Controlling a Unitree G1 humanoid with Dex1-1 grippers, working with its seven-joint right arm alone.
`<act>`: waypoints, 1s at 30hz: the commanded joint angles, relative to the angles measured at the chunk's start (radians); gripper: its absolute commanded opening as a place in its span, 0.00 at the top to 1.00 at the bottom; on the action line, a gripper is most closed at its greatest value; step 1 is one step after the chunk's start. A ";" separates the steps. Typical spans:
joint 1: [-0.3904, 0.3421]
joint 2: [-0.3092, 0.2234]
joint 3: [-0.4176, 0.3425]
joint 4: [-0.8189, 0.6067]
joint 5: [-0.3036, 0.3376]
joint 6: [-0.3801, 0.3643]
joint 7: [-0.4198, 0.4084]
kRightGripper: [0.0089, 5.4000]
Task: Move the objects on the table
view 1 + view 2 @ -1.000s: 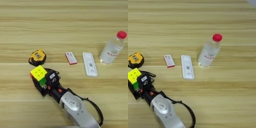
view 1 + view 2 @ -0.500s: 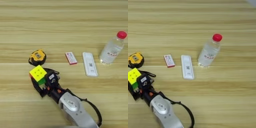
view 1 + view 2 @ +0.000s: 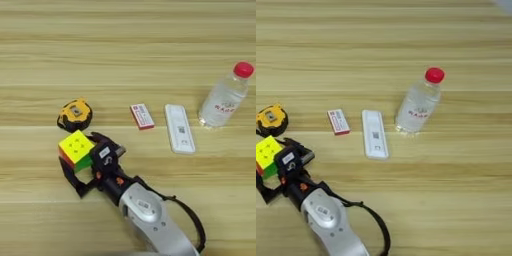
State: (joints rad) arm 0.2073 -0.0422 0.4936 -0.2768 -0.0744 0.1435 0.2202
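The yellow-green-red puzzle cube (image 3: pixel 75 147) rests on the table (image 3: pixel 125 60) at the lower left, yellow face up. My right gripper (image 3: pixel 78 154) reaches in from the bottom and is open around the cube: one black finger (image 3: pixel 71 176) is by its lower left side, and the other lies along its right corner. The round yellow-and-black tape measure (image 3: pixel 75 114) lies just beyond the cube, apart from it. The flat red-and-white packet (image 3: pixel 142 116) lies in the middle, to the right of the tape measure.
A white flat test cassette (image 3: pixel 179 128) lies right of the packet. A clear water bottle with a red cap (image 3: pixel 419 101) stands further right. A black cable loops beside the silver forearm (image 3: pixel 150 220) at the bottom.
The forearm has edged slightly to the left; the cube between the fingers has hardly shifted. Everything else lies where it was.
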 commanded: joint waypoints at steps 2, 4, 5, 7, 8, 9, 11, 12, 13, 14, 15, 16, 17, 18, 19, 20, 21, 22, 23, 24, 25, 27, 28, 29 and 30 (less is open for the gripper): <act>-0.065 0.009 -0.074 -0.180 0.001 -0.018 -0.025 0.00; -0.084 0.006 -0.117 -0.220 0.008 -0.010 -0.035 0.00; -0.095 0.007 -0.141 -0.234 0.014 -0.006 -0.040 0.00; -0.132 0.007 -0.209 -0.226 0.022 -0.006 -0.059 0.00; -0.149 0.006 -0.238 -0.211 0.023 -0.008 -0.069 0.00; -0.165 0.007 -0.266 -0.188 0.029 -0.013 -0.077 0.00; -0.199 0.012 -0.321 -0.113 0.042 -0.021 -0.099 0.00; -0.213 0.015 -0.342 -0.078 0.047 -0.025 -0.109 0.00; -0.225 0.018 -0.359 -0.042 0.049 -0.028 -0.119 0.00; -0.235 0.020 -0.369 -0.010 0.048 -0.036 -0.127 0.00; -0.248 0.022 -0.381 0.030 0.046 -0.033 -0.137 0.00; -0.259 0.021 -0.389 0.066 0.040 -0.036 -0.146 0.00; -0.270 0.021 -0.396 0.102 0.036 -0.038 -0.153 0.00; -0.281 0.021 -0.401 0.138 0.034 -0.041 -0.156 0.00; -0.289 0.023 -0.405 0.169 0.036 -0.045 -0.157 0.00; -0.295 0.025 -0.407 0.194 0.040 -0.048 -0.157 0.00; -0.300 0.026 -0.408 0.210 0.043 -0.052 -0.156 0.00; -0.306 0.031 -0.411 0.236 0.053 -0.055 -0.151 0.00; -0.312 0.035 -0.414 0.259 0.062 -0.059 -0.144 0.00; -0.317 0.040 -0.417 0.278 0.073 -0.060 -0.137 0.00; -0.322 0.043 -0.420 0.299 0.082 -0.061 -0.131 0.00; -0.331 0.048 -0.425 0.328 0.093 -0.064 -0.126 0.00; -0.335 0.049 -0.428 0.341 0.098 -0.064 -0.125 0.00; -0.338 0.051 -0.430 0.352 0.099 -0.066 -0.124 0.00; -0.341 0.053 -0.431 0.362 0.099 -0.068 -0.124 0.00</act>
State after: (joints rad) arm -0.0641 0.0038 0.0743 0.1003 0.0123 0.1151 0.0956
